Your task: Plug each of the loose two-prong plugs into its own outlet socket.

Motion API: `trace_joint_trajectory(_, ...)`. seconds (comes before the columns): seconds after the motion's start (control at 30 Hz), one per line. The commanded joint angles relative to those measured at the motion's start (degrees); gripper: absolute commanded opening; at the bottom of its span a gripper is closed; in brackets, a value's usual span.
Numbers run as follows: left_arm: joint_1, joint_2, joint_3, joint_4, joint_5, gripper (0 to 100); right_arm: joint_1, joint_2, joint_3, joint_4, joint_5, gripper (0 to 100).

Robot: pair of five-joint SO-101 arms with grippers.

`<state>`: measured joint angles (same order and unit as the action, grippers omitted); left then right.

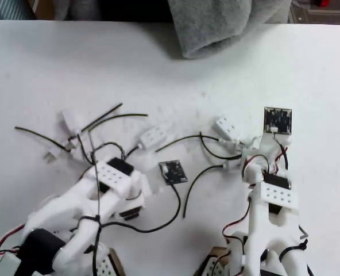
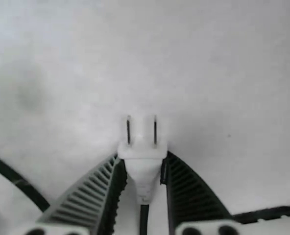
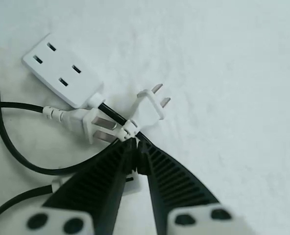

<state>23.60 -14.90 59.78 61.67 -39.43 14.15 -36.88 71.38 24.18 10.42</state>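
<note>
White table (image 1: 43, 69), outlet blocks (image 1: 154, 137), loose plugs (image 3: 88, 122), black cords (image 1: 41, 137), grey cloth (image 1: 216, 29)

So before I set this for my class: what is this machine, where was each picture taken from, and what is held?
These are two small white robot arms, a left arm and a right arm, at a white table. The high view looks down from above; the other two come from a camera on each wrist. On the table lie outlet blocks and black cables. The left gripper is shut on a two-prong plug. The right gripper is shut on nothing, just by the base of a second plug, beside an outlet block and a loose plug.
</note>
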Motion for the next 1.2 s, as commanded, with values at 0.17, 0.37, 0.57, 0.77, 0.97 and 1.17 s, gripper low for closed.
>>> trace_joint_trajectory(0.17,-1.5,-7.6,2.4,-0.4,0.8,5,-0.3,-0.6,-0.4,-0.7,0.4,2.1)
trace_joint_trajectory(0.37,-1.5,-23.6,10.1,-0.1,0.8,18,-0.3,-0.6,-0.4,-0.7,0.4,2.1)
trace_joint_trajectory(0.57,-1.2,-32.2,13.8,0.0,0.5,19,-0.3,-0.6,-0.4,-0.7,0.4,2.1)
trace_joint_trajectory(0.77,-1.2,-32.2,14.0,0.0,0.4,20,-0.4,-0.6,-0.4,-0.7,0.4,2.1)
trace_joint_trajectory(0.97,-1.2,-27.3,12.1,-0.4,0.4,20,-0.4,-0.6,-0.4,-0.7,0.4,2.1)
trace_joint_trajectory(1.17,-1.1,-15.4,6.2,-1.2,0.6,19,-0.4,-0.6,-0.4,-0.7,0.4,2.1)
